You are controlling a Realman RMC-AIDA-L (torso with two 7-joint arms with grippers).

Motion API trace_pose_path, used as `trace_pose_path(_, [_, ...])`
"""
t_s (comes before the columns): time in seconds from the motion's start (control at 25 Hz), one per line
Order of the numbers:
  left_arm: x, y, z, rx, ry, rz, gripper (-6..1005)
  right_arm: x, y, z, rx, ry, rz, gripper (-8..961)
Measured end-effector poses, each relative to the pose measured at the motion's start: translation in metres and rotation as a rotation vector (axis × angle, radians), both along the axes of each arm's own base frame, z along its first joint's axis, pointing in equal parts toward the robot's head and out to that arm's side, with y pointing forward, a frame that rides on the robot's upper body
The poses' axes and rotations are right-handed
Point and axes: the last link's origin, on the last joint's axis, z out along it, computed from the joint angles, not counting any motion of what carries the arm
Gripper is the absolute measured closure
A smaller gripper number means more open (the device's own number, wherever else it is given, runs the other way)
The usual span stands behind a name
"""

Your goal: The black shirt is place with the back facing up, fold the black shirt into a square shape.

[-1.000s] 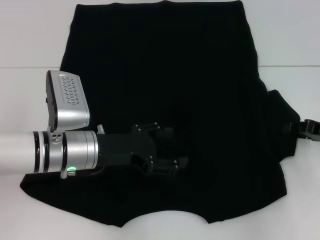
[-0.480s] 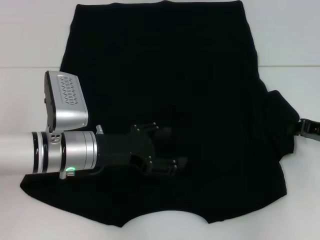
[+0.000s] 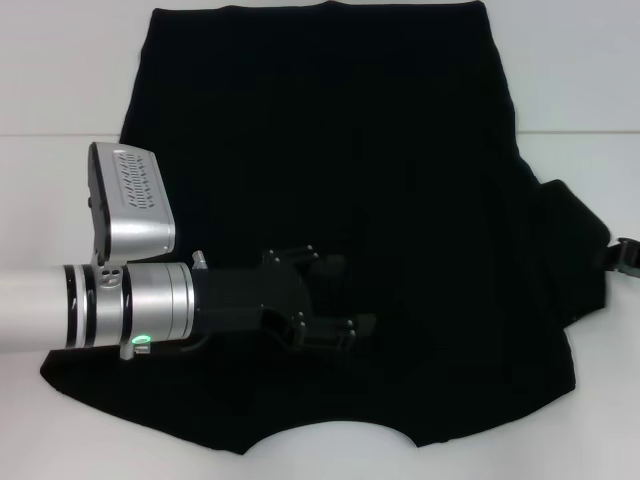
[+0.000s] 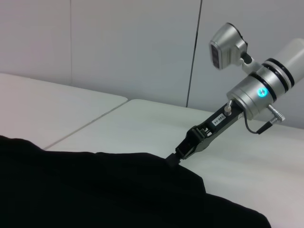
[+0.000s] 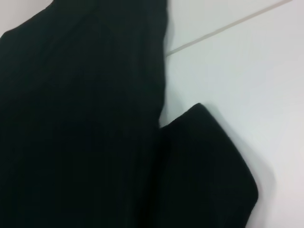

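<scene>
The black shirt (image 3: 350,150) lies spread flat on the white table (image 3: 60,80), plain side up, collar edge toward me. My left gripper (image 3: 355,292) reaches in from the left and rests low over the shirt's middle, open, with nothing between its fingers. My right gripper (image 3: 628,258) sits at the far right edge of the head view, shut on the tip of the shirt's right sleeve (image 3: 575,250) and starting to draw it outward. In the left wrist view the right gripper (image 4: 176,156) meets the shirt's edge (image 4: 95,190). The right wrist view shows the shirt body (image 5: 85,118) and sleeve (image 5: 204,171).
Bare white table surrounds the shirt, with a seam line (image 3: 60,135) running across it. The left arm's silver wrist and camera housing (image 3: 130,200) overhang the shirt's left side. A pale wall (image 4: 118,47) stands behind the table.
The right gripper has shut on the sleeve and moved slightly to the right, starting to draw the sleeve outward with it. The left gripper has barely moved.
</scene>
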Motion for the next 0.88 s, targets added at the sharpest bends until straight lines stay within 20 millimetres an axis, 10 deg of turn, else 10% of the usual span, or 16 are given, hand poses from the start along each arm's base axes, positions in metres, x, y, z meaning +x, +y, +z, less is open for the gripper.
trace_pose_path(0.88, [0.002,-0.005,-0.001,-0.036,-0.031,0.014,112,0.019,-0.001,0.026,0.117,-0.037,0.019,952])
